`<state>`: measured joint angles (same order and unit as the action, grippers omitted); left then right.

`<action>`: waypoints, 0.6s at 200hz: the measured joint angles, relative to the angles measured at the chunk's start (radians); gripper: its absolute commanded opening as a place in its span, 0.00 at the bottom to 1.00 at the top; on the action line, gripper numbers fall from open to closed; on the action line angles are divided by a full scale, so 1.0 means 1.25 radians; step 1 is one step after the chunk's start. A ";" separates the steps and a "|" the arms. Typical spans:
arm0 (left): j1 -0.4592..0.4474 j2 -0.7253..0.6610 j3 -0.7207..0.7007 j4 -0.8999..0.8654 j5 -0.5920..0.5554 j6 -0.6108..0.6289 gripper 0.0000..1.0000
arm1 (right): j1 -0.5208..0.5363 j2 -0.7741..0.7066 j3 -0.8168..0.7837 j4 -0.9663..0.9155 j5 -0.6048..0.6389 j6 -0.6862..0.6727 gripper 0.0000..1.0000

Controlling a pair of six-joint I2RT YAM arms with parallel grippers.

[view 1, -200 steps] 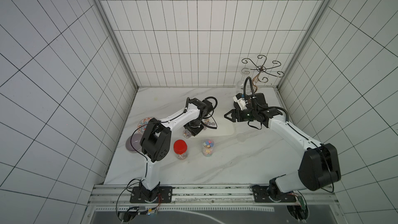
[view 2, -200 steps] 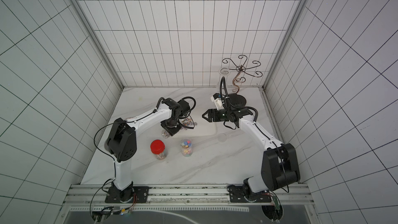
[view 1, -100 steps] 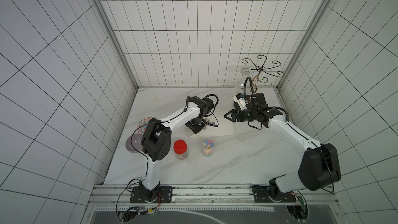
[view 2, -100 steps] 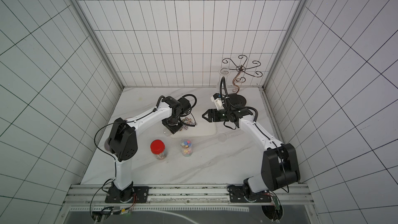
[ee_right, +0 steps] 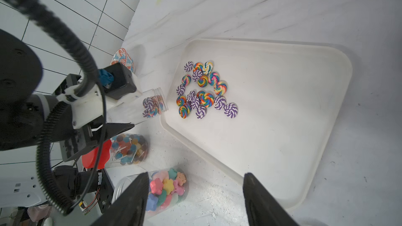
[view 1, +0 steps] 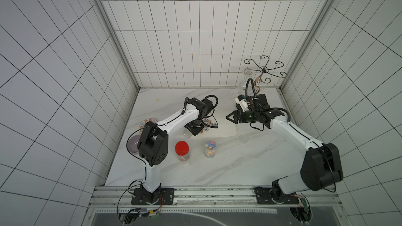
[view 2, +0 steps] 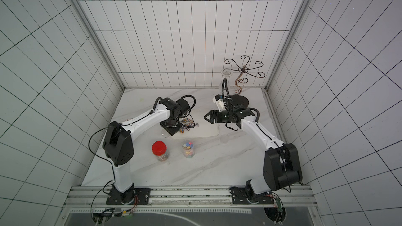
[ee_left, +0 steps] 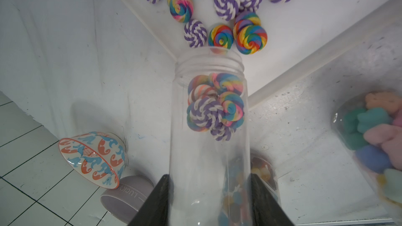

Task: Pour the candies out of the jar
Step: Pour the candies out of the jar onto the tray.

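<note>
Left gripper: my jaws are squeezed shut on the jar, down by its bottom end.
Right gripper: my jaws are wide open with nothing in them. It hangs over the right side of the tray.
Jar: it is tipped over on its side. Its open mouth is at the near left corner of the white tray.
Candies: a heap of swirly ones, purple-white and rainbow, lies on the left part of the tray, just past the jar's mouth.
Candies inside: a small bunch sits bunched up close to the mouth.
How far: I think most of the pouring is done.
Left to do: get that last bunch out, maybe with more tipping.
Other jars: a red-lid jar and an open jar of pastel lumps stand near the tray's near edge, both full.
</note>
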<state>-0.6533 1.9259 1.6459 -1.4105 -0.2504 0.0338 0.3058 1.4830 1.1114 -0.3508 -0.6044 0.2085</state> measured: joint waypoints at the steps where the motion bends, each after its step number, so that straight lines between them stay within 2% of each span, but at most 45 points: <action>1: 0.000 0.000 -0.001 0.000 0.001 0.000 0.39 | 0.000 0.000 0.000 0.000 0.000 0.000 0.70; 51: 0.000 -0.013 0.073 0.012 0.021 -0.007 0.41 | 0.000 0.000 0.000 0.000 -0.005 0.000 0.70; 77: 0.005 -0.035 0.001 0.059 0.040 -0.006 0.38 | 0.000 0.000 0.000 0.002 -0.006 0.001 0.70; 97: 0.011 0.003 -0.056 0.067 0.051 -0.006 0.38 | 0.000 0.000 -0.001 0.006 -0.008 0.001 0.70; 120: 0.009 0.014 -0.041 0.056 0.060 -0.010 0.38 | 0.000 0.000 -0.006 0.009 -0.008 0.001 0.70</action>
<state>-0.6418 1.9434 1.5948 -1.3399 -0.1753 0.0216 0.3061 1.4830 1.1042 -0.3401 -0.6144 0.2096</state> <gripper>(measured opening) 0.509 0.699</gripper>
